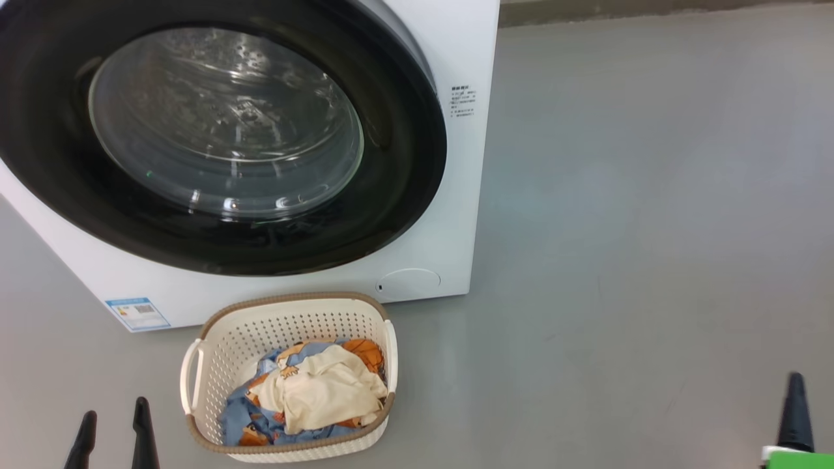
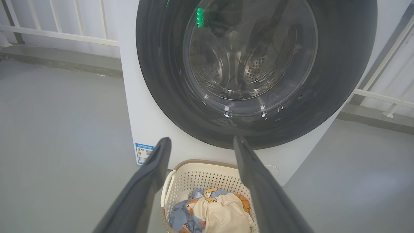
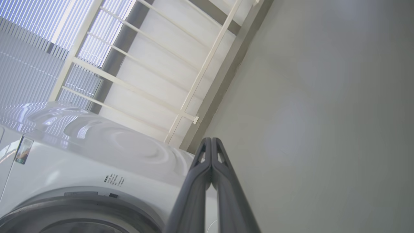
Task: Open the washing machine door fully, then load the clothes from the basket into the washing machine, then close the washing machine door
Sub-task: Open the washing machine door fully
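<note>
Checking door: the washing machine door [image 1: 221,251] stands slightly ajar, drum [image 2: 255,69] visible through the glass [image 1: 228,98]. Where is the basket [image 1: 287,326]? (A)

On the grey floor [image 1: 651,228] just before the machine's front, clothes [image 1: 319,391] heaped inside, cream piece over blue print. Grippers? (B)

Left gripper [image 1: 114,409]: fingers spread wide, empty, just left of the basket. Right gripper [image 1: 795,379]: fingers pressed together, empty, well apart at right. (A)
</note>
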Tool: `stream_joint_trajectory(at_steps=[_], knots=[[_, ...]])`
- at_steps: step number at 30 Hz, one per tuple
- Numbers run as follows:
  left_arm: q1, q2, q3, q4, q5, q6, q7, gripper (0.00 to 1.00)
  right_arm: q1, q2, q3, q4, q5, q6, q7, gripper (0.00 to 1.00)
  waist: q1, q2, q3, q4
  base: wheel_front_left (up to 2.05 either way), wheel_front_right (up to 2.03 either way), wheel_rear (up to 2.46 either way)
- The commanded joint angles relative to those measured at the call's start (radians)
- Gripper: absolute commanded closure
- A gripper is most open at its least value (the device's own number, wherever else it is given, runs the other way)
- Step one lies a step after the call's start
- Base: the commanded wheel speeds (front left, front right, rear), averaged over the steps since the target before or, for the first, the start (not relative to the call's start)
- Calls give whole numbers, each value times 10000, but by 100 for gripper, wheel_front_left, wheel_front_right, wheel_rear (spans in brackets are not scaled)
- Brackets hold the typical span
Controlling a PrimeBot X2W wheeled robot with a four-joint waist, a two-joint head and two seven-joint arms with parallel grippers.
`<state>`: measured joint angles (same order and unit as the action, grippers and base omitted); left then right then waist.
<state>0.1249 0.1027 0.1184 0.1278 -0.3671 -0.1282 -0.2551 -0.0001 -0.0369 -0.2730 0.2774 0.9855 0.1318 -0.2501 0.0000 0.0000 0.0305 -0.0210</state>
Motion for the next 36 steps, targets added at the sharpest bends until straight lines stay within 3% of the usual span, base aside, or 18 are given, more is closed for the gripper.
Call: stream_joint_trajectory(at_steps=[1,7,14,24,36], knots=[[-212,152,411,-321,-97,-25,-67,0,-634,-133,-88,284,1305,-11,-116,100,0,0,121,10,0,0,0],[-256,247,339,-477,-244,-25,-67,0,-1324,-133,-321,1230,3689,-11,-116,100,0,0,484,139,0,0,0],[-373,530,123,-607,-463,-25,-67,0,-2150,-640,-604,1581,5329,-11,261,100,0,0,1205,410,0,0,0],[-741,1093,-183,-675,-780,-25,-67,0,-3794,-871,-292,1518,6014,-11,1302,100,0,0,2505,784,0,0,0],[-928,1428,-543,-543,-964,-25,-67,0,-5692,-1170,323,852,6063,-11,2657,100,0,0,3284,1108,0,0,0]])
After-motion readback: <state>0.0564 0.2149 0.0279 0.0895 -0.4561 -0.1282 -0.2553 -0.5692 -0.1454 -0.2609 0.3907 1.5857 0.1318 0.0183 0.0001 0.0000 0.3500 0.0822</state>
